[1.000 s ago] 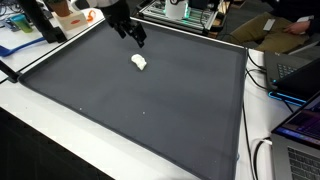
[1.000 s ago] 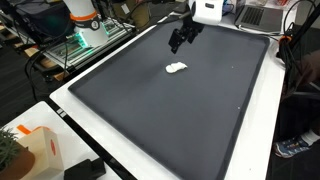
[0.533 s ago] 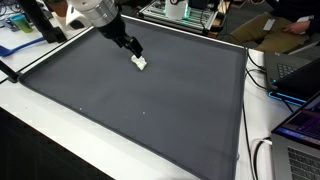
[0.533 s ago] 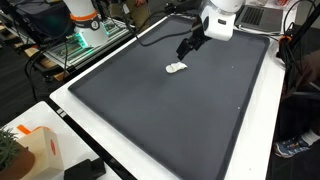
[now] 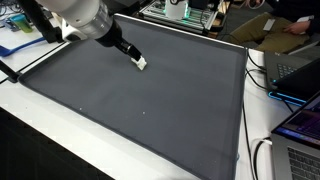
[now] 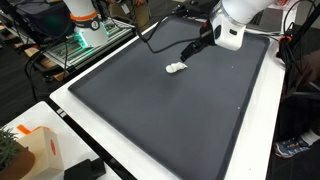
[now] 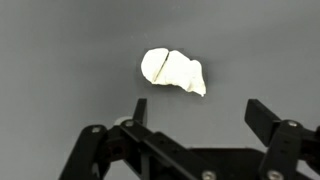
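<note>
A small white crumpled lump [image 7: 172, 71] lies on a dark grey mat [image 7: 60, 60]. It also shows in both exterior views [image 5: 142, 64] [image 6: 175, 69]. My gripper [image 7: 200, 112] is open and empty, its two black fingers spread wide just short of the lump in the wrist view. In the exterior views the gripper [image 5: 133, 55] [image 6: 190, 54] hangs well above the mat near the lump, not touching it as far as I can tell.
The mat [image 5: 150, 110] covers a white table [image 6: 80, 120]. Laptops [image 5: 295, 70] and cables lie along one side. A robot base [image 6: 85, 25] and equipment racks stand behind. A white and orange box [image 6: 30, 150] sits at a table corner.
The arm has moved slightly down and across, with the open gripper still well above the mat near the lump. The lump has not moved.
</note>
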Robot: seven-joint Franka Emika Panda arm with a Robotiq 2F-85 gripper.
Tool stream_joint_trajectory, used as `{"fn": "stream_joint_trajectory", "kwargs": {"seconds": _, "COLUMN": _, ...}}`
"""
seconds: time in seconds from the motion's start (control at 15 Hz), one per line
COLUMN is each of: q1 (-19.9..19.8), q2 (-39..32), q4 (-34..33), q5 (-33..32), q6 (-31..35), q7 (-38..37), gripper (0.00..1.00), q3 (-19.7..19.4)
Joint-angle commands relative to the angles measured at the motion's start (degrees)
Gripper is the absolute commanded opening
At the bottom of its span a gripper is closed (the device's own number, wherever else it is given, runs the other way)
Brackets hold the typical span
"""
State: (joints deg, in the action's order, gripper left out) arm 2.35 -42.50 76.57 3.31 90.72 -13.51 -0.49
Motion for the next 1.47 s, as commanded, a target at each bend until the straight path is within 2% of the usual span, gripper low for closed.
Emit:
{"fn": "stream_joint_trajectory", "kwargs": {"seconds": 0.0, "q1": 0.6, "q2": -5.0, "q4": -7.1, "q5": -0.3, "q6": -5.0, "q7": -1.7, "gripper": 1.00, "q3": -0.7}}
{"fn": "stream_joint_trajectory", "kwargs": {"seconds": 0.33, "q1": 0.7, "q2": -9.0, "q4": -12.3, "q5": -0.3, "q6": -7.6, "q7": -2.1, "gripper": 1.00, "q3": -0.7}}
{"fn": "stream_joint_trajectory", "kwargs": {"seconds": 0.47, "q1": 0.6, "q2": -8.8, "q4": -12.6, "q5": -0.1, "q6": -7.9, "q7": -2.1, "gripper": 1.00, "q3": -0.7}}
{"fn": "stream_joint_trajectory", "kwargs": {"seconds": 0.6, "q1": 0.3, "q2": -5.3, "q4": -8.7, "q5": -0.2, "q6": -5.4, "q7": -1.3, "gripper": 1.00, "q3": -0.8}}
{"fn": "stream_joint_trajectory", "kwargs": {"seconds": 0.8, "q1": 0.1, "q2": 3.7, "q4": 2.1, "q5": -0.7, "q6": 1.1, "q7": -0.4, "gripper": 1.00, "q3": -1.5}}
{"fn": "stream_joint_trajectory", "kwargs": {"seconds": 1.0, "q1": -0.2, "q2": 10.3, "q4": 8.3, "q5": -2.1, "q6": 4.8, "q7": 1.6, "gripper": 1.00, "q3": -2.1}}
{"fn": "stream_joint_trajectory", "kwargs": {"seconds": 1.4, "q1": -0.5, "q2": 23.1, "q4": 23.1, "q5": -5.7, "q6": 14.7, "q7": 11.3, "gripper": 1.00, "q3": -0.9}}
